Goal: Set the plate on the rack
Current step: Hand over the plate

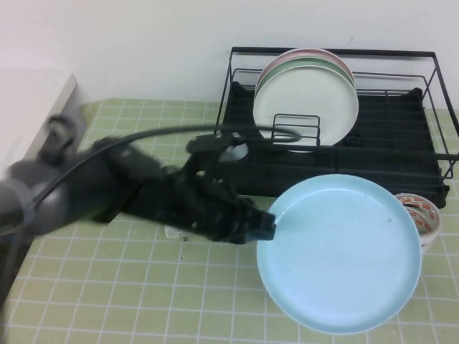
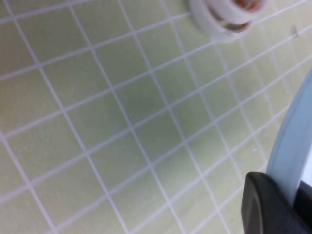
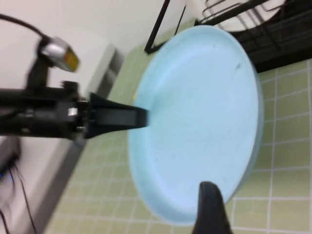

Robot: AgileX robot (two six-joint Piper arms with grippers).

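While the plate (image 1: 344,254) is held up off the green tiled mat (image 1: 107,294) nearest the camera, its left rim is clamped by the left gripper (image 1: 269,224), fingers closed narrow onto the edge. In the left wrist view one dark finger (image 2: 265,207) is seen pressed against the pale blue rim (image 2: 292,141), with the mat well below. In the right wrist view the same grip is confirmed: the left gripper's black fingers (image 3: 119,117) are set over the rim and onto the plate face (image 3: 200,122), plate tilted, lifted clear of the mat.

The right gripper (image 3: 210,207) is seen only in its own wrist view, as one dark finger overlapping the plate's near rim. Contact with the plate cannot be told, but its fingers are spread open. It is not seen in the high view.

Just behind the plate's right edge, a small patterned bowl (image 1: 422,215) is seen on the mat, partly hidden by the plate.

Further back, the rack (image 1: 401,154) is set on the mat against the wall. Three plates are stood upright in its slots: a white plate (image 1: 305,107) in front, a pale green plate (image 1: 287,68) behind it, a pink plate (image 1: 319,54) rearmost. The blue plate is apart from the rack, in front of it.
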